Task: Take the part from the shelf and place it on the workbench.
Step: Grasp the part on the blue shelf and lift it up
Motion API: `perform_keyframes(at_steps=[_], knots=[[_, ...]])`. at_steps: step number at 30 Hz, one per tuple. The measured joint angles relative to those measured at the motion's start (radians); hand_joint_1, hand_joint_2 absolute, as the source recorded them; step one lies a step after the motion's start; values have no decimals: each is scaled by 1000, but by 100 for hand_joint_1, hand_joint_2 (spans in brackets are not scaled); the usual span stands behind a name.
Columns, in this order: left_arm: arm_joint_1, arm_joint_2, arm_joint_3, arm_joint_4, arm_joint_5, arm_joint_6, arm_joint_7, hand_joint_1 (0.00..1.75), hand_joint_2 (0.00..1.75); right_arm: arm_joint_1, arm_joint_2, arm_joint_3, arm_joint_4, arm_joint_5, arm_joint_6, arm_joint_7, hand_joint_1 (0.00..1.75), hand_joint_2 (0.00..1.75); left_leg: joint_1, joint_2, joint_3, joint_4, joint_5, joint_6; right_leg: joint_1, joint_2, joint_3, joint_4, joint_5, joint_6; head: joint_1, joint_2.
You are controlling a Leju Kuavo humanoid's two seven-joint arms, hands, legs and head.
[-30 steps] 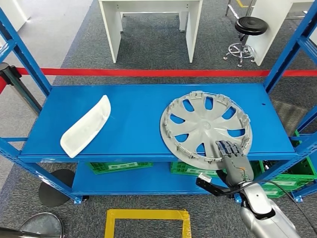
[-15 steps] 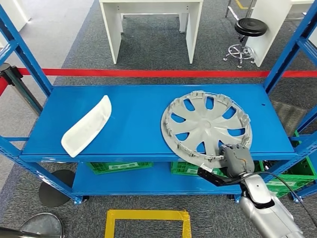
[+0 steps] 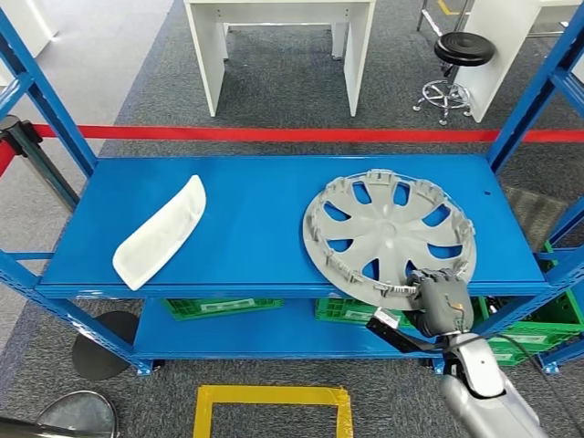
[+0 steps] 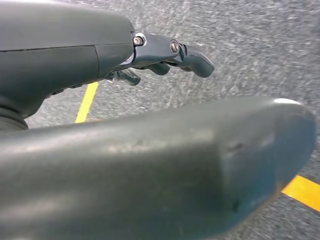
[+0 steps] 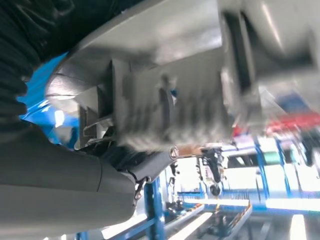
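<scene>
A grey wheel cover [image 3: 389, 233] lies on the right half of the blue shelf [image 3: 255, 210], its near rim sticking out past the shelf's front edge. My right hand [image 3: 441, 301] grips that near rim from below and in front, fingers curled over it. In the right wrist view the ribbed rim of the wheel cover [image 5: 170, 100] is blurred and sits right against my right hand [image 5: 56, 190]. A white curved part [image 3: 160, 233] rests on the shelf's left half. My left hand [image 4: 113, 150] hangs over the floor with its fingers [image 4: 170, 50] apart and holds nothing.
Blue uprights [image 3: 530, 100] frame the shelf on both sides. Green crates [image 3: 220, 306] sit on the lower level. Behind the rack run a red barrier belt [image 3: 276, 134], a white desk [image 3: 279, 46] and a black stool [image 3: 462, 50]. A yellow floor mark [image 3: 272, 401] lies below.
My right hand has curled from lying flat on the wheel cover's near edge to gripping the rim. The wheel cover has shifted slightly right and toward me.
</scene>
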Motion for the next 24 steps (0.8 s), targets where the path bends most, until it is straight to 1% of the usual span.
perform_keyframes(at_steps=[2, 3, 7, 9, 11, 15, 17, 20, 24], knots=[[2, -1, 7, 0, 6, -3, -33, 0, 0, 83, 20, -28, -135, -67, -90, -86, 175, 175, 0, -1, -2, 0, 0, 0, 0, 0, -1, 0, 0, 0, 0, 0], [3, -2, 11, 0, 7, -4, -46, 0, 0, 113, 26, -35, -193, -83, -98, -103, 175, 175, 0, -1, -3, 0, 0, 0, 0, 0, -2, 0, 0, 0, 0, 0], [3, -4, 17, 0, 8, -8, -54, 0, 0, 164, 37, -49, -296, -92, -98, -112, 175, 175, 0, -1, -5, 0, 0, 0, 0, 0, -4, 0, -1, 0, 0, 0], [4, -5, 18, 0, 9, -13, -60, 0, 0, 177, 39, -56, -324, -122, -98, -138, 175, 175, 0, -1, -5, -1, 0, 0, 0, 0, -5, 0, -1, 0, 0, 0], [5, -6, 19, 0, 12, -19, -68, 0, 0, 192, 41, -58, -357, -187, -90, -189, 175, 175, 0, -1, -6, -1, 0, 0, 0, 0, -5, 0, -1, 0, 0, 0], [5, -8, 26, 0, 16, -32, -98, 0, 0, 227, 47, -54, -446, -373, -43, -285, 175, 175, 0, -1, -6, 0, 0, 0, 0, 1, -5, 0, 0, 0, 0, 0], [5, -9, 33, 0, 23, -37, -137, 0, 0, 247, 53, -55, -491, -437, -47, -329, 175, 175, 0, -1, -6, 0, 0, 0, 0, 1, -5, 0, 0, 0, 0, 0], [6, -10, 52, 0, 42, -48, -222, 0, 0, 285, 71, -77, -560, -492, -90, -398, 175, 175, 0, -1, -7, 0, 0, 0, 0, 0, -6, 0, -1, 0, 0, 0], [8, -10, 79, 0, 70, -129, -317, 0, 0, 329, 110, -123, -634, -530, -162, -487, 175, 175, 0, -1, -8, 0, 0, 0, 0, 1, -7, 0, -1, 0, 0, 0]])
